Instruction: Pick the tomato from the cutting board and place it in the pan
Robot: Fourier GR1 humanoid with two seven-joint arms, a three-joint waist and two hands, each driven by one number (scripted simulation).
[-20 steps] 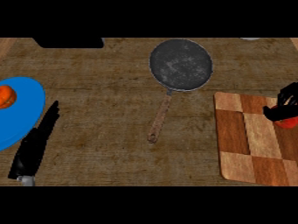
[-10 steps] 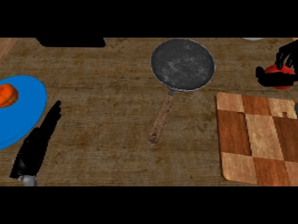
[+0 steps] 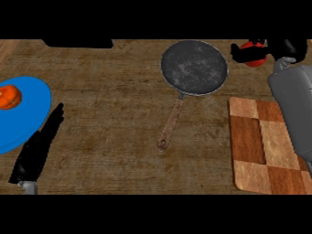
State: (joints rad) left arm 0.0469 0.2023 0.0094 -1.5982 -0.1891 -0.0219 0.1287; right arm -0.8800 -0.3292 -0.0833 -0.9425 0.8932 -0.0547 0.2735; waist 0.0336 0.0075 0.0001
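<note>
Wooden counter (image 3: 118,82): tomato (image 3: 254,58) clutched in right hand (image 3: 270,51), beside pan (image 3: 194,67).

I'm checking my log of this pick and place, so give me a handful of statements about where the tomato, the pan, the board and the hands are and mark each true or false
1. The tomato is held in the right hand, right of the pan. True.
2. The tomato lies inside the pan. False: it is beside the pan's right rim, in the hand.
3. The cutting board has nothing resting on it. True, though the right forearm crosses its right part.
4. The blue plate is bare. False: an orange fruit sits on it.
5. The left hand holds the pan's handle. False: it rests at the lower left.
</note>
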